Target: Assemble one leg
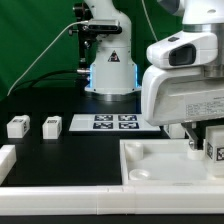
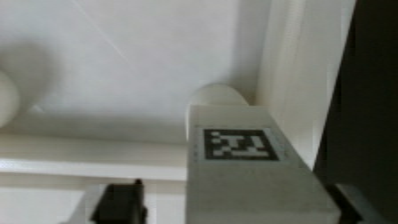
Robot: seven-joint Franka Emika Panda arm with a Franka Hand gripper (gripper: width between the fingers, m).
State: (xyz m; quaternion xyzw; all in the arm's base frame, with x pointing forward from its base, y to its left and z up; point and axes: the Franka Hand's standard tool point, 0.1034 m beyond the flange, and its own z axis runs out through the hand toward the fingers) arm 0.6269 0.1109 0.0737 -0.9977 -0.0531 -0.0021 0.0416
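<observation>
My gripper (image 1: 204, 147) hangs over the near right corner of the large white panel (image 1: 150, 160). One leg (image 1: 213, 150), a white block with a black-and-white tag, stands upright between the fingers, its lower end in the panel's corner. In the wrist view the leg (image 2: 246, 150) fills the middle, its far end resting against the panel's raised rim (image 2: 294, 60). The dark fingers (image 2: 121, 203) stand on either side of it with a gap showing beside the left one only, so the gripper (image 2: 231, 206) is open around the leg. Two more legs (image 1: 17, 126) (image 1: 51, 126) lie at the exterior view's left.
The marker board (image 1: 113, 122) lies in front of the robot base (image 1: 108, 75). A white block (image 1: 8, 160) sits at the near left edge. A separate white rail runs along the table's front.
</observation>
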